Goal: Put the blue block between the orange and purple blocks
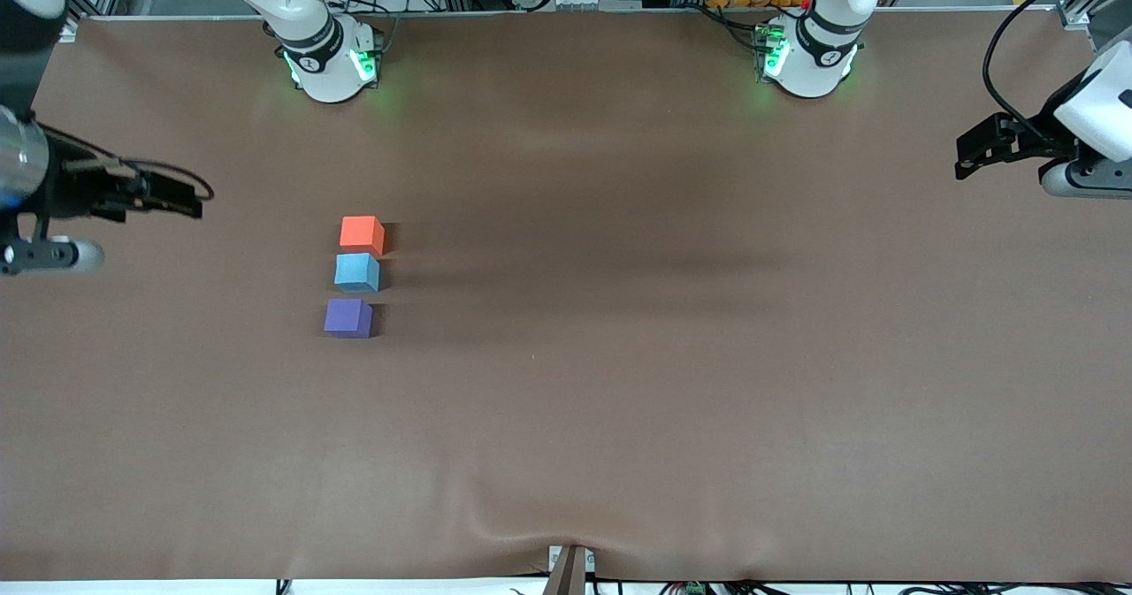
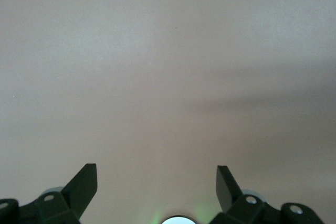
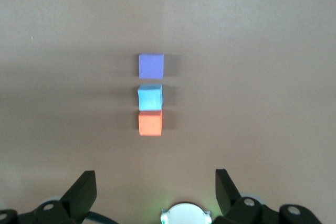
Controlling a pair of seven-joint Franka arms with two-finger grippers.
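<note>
The blue block sits on the brown table in a short row, between the orange block and the purple block. Orange is farthest from the front camera, purple nearest. Blue sits close against orange, with a small gap to purple. The right wrist view shows the same row: purple, blue, orange. My right gripper is open and empty, raised over the right arm's end of the table, apart from the blocks. My left gripper is open and empty over bare table at the left arm's end and waits.
The brown table cover has a wrinkle at its front edge by a small bracket. The two arm bases stand along the edge farthest from the front camera.
</note>
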